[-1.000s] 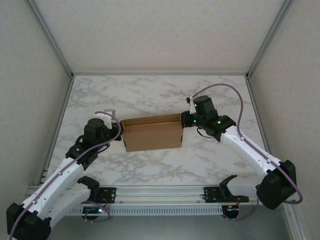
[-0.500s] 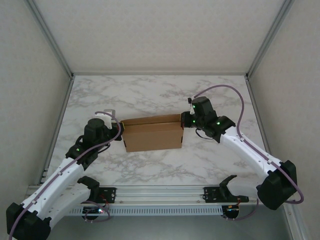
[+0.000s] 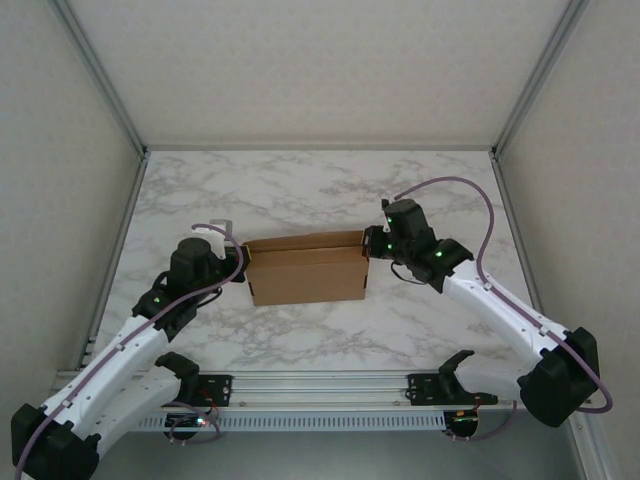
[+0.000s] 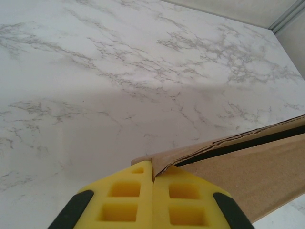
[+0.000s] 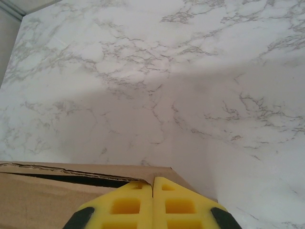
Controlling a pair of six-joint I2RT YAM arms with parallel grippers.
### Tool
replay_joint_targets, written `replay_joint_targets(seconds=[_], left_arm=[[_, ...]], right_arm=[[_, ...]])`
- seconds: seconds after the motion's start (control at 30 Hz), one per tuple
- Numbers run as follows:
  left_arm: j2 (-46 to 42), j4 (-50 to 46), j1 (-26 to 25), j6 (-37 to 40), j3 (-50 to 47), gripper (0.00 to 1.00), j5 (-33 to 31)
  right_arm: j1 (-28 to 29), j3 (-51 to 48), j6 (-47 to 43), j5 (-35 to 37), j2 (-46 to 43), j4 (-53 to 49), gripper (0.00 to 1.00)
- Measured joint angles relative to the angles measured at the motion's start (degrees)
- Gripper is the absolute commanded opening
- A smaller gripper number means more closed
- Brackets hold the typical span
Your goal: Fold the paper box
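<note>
While the paper box [image 3: 305, 272] is held up above the marble counter [image 3: 300, 190], the left gripper [image 4: 152, 168] is sitting at its left end, its yellow pads [image 4: 125, 198] squeezing a thin cardboard edge at the far corner. At the box's right end, the right gripper [image 5: 152, 181] is pressing, fully closed, against the far corner; I cannot tell whether it is pinching cardboard.

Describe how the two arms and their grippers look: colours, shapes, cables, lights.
Both the left arm and right arm have white tubular links with black joint housings and black bases. A mauve cable loops along each, and small green lights glow on the joints. The left gripper and right gripper carry yellow fingers with rectangular recesses, black-edged.
</note>
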Motion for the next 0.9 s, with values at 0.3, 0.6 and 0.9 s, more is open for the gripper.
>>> replay_joint_targets(seconds=[0.3,0.6,0.9], left_arm=[[-1.1,-0.3,-0.3,-0.2,-0.4,0.00,-0.5],[-2.1,-0.4,-0.6,-0.2,-0.9,0.00,-0.6],[-3.6,0.0,-1.9,-0.2,-2.1,0.00,-2.1]], right_arm=[[1.6,-2.5,0.3,2.2,-2.4,1.4,0.00],[2.2,-7.4,-2.0,2.2,-6.2,5.7,0.00],[4.7,-12.4,-2.9,5.2,-9.6,10.5,0.00]])
